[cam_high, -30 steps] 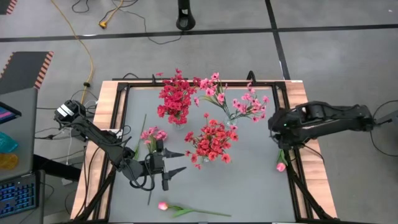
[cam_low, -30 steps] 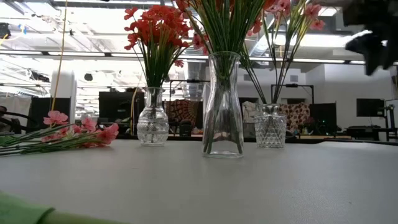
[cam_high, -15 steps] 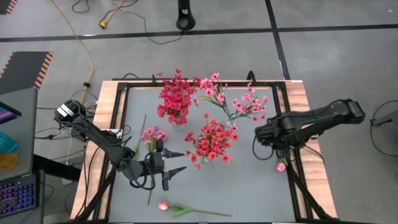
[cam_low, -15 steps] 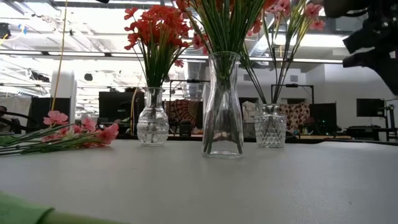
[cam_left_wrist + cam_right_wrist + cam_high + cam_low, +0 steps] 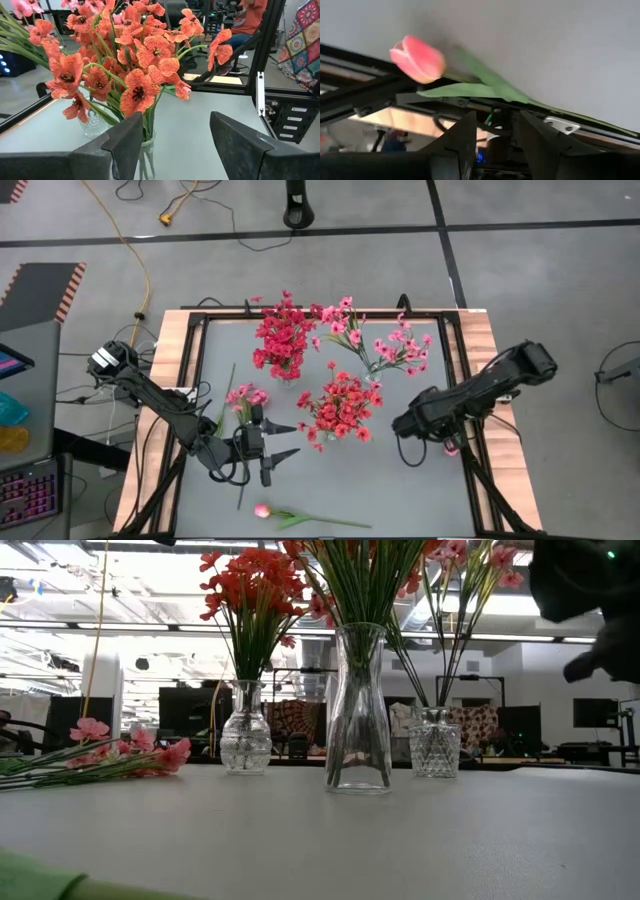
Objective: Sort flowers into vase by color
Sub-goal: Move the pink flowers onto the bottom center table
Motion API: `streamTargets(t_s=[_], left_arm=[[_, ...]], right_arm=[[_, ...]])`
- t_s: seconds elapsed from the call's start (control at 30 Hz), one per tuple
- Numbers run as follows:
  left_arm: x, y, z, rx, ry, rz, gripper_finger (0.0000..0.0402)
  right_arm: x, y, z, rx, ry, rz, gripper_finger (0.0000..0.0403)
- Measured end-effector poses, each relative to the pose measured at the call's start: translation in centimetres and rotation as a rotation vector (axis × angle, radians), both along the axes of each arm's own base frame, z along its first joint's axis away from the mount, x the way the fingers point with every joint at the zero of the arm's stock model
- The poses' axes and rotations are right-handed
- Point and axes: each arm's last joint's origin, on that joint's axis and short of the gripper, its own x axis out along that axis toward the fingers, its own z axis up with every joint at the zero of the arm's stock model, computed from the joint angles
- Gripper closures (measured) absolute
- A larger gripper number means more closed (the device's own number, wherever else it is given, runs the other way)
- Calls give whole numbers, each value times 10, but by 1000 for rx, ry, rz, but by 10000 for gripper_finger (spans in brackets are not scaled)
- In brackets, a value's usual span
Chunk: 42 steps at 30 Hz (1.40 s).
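While left gripper (image 5: 283, 439) idles, right gripper (image 5: 402, 426) overhangs table (image 5: 400, 480).

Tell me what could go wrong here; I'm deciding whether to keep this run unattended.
1. The pink tulip lies against the table's frame rail; the open right gripper may catch the rail instead of the thin stem.
2. Reaching there, the right arm passes near the pink-flower vase and could tip it.
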Motion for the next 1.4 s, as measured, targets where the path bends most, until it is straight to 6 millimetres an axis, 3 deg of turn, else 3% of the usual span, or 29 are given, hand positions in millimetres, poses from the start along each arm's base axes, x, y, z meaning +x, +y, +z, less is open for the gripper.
streamTargets(t_s=[0.2,0.67,0.9,1.4], left_arm=[[0,-1,0,-6,3,-26,181],[0,-1,-1,-9,8,-32,181],[0,-1,-1,-9,8,-33,181],[0,-2,-1,-12,11,-55,181]], right_arm=[[1,19,-17,55,132,61,232],[-9,55,-45,-4,259,247,232],[-7,67,-61,18,217,301,232],[-5,78,-75,80,179,308,232]])
